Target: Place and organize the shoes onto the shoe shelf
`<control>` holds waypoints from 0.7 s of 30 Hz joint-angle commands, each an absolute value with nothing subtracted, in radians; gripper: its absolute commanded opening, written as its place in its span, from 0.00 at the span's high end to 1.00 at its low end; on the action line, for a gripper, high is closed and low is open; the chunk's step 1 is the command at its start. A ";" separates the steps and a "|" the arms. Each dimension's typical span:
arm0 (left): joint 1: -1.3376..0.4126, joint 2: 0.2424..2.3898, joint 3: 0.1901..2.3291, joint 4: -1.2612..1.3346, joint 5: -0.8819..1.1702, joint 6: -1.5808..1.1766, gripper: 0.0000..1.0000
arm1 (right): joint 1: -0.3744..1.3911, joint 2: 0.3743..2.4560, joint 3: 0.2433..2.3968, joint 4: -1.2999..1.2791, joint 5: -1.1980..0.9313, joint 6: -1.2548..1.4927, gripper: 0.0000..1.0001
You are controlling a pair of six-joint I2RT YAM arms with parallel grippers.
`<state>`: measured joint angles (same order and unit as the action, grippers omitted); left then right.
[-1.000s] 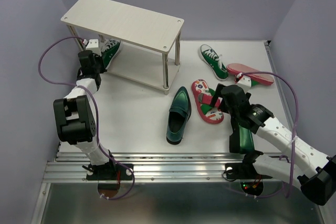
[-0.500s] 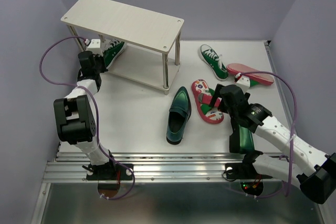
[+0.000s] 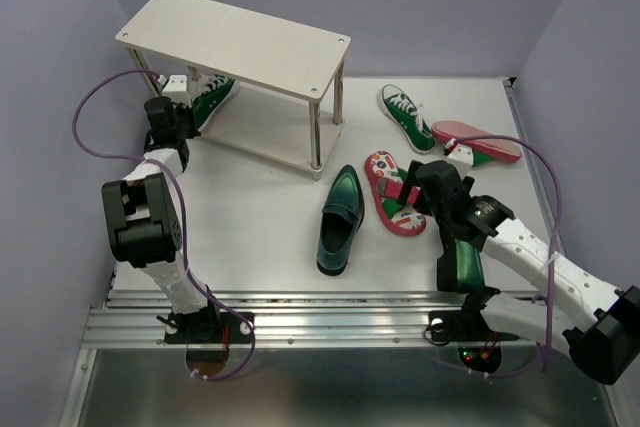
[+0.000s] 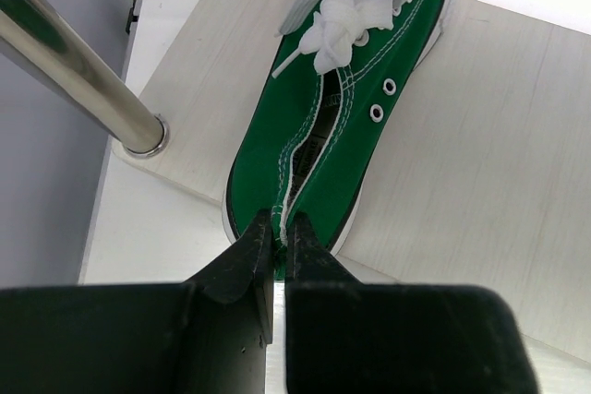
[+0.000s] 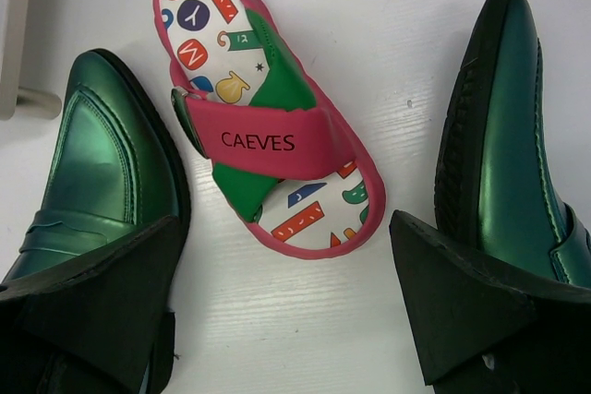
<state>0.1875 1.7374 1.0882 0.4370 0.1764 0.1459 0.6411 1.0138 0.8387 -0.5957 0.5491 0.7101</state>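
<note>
The shoe shelf (image 3: 240,42) stands at the back left. My left gripper (image 3: 183,107) is shut on the heel rim of a green canvas sneaker (image 3: 214,95) that lies on the lower board (image 4: 480,136). The wrist view shows the fingertips (image 4: 260,239) pinching the sneaker (image 4: 323,136). My right gripper (image 3: 412,190) is open and hovers over the toe end of a red flip-flop (image 5: 268,126), between two dark green loafers (image 5: 83,173) (image 5: 508,136). The second sneaker (image 3: 404,113) and a sole-up flip-flop (image 3: 480,141) lie at the back right.
A metal shelf leg (image 4: 83,71) stands just left of the held sneaker. The shelf's front right leg (image 3: 317,137) stands near the left loafer (image 3: 340,219). The right loafer (image 3: 460,259) lies partly under the right arm. Purple walls close in on both sides.
My left gripper has pushed the sneaker a little further onto the lower board. My right gripper has barely moved over the flip-flop.
</note>
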 commanded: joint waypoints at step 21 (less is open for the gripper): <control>0.218 1.712 1.180 0.588 0.110 0.115 1.00 | 0.638 1.003 0.877 -0.569 0.561 0.698 0.00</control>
